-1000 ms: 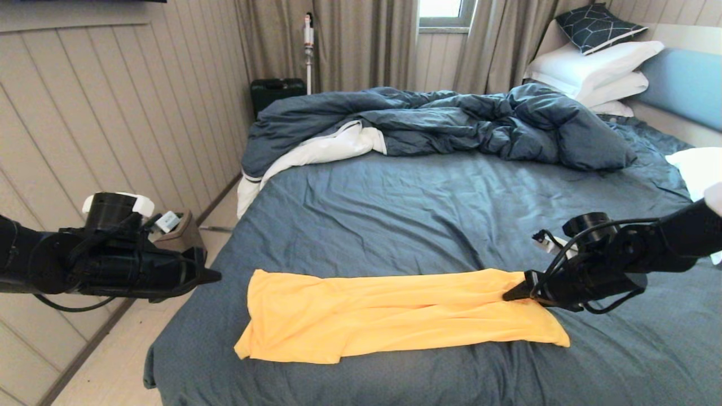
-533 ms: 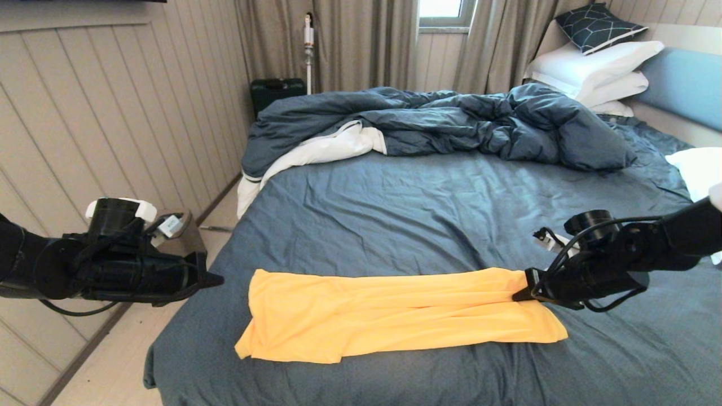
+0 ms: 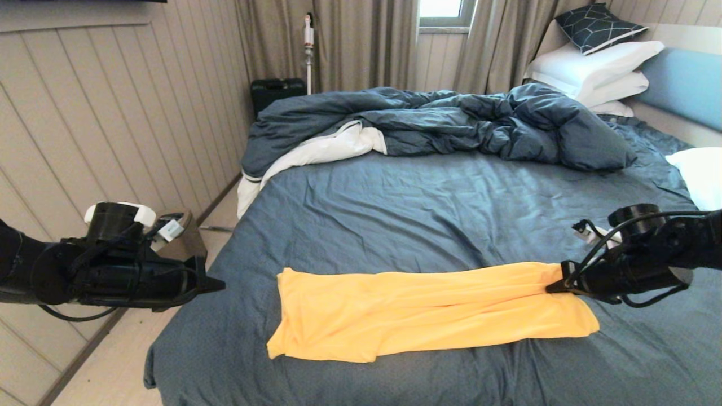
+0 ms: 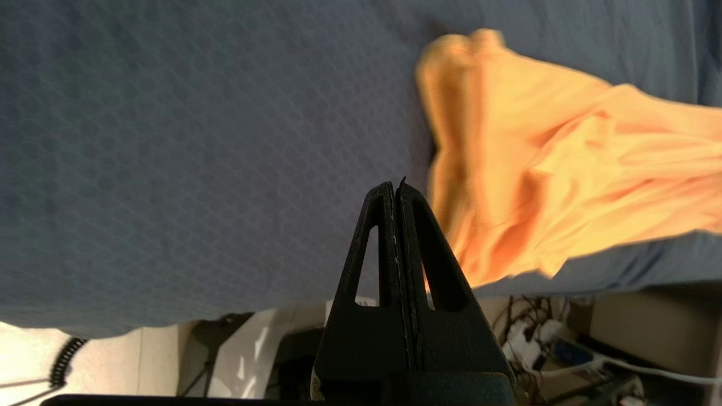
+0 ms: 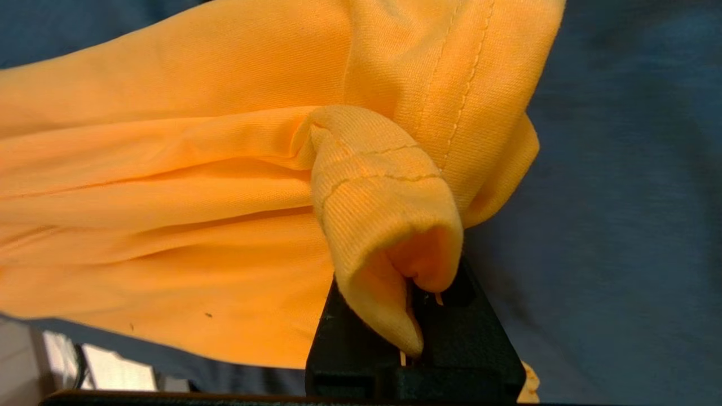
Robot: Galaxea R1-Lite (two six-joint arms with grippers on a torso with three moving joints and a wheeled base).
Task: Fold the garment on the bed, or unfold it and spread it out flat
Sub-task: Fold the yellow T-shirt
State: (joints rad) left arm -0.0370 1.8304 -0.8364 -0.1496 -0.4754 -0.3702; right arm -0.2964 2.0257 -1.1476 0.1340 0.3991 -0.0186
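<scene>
T-shirt (image 3: 428, 313) lies in a long strip near the bed's (image 3: 395, 208) front edge | right gripper (image 3: 555, 285) is clamped on its end | left gripper (image 3: 217, 285), closed and empty, is held off the bed's side | risk: thin fabric could be bunched or slip free if tugged.

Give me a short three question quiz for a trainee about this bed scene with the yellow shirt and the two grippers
1. True or false: the right gripper is shut on the garment.
2. Which gripper holds nothing? A) left B) right
3. The garment lies as a long band on the ____.

Key:
1. True; the right wrist view shows fabric pinched in the jaws.
2. A; the left gripper is shut, off the bed's left edge, apart from the garment.
3. bed
</scene>
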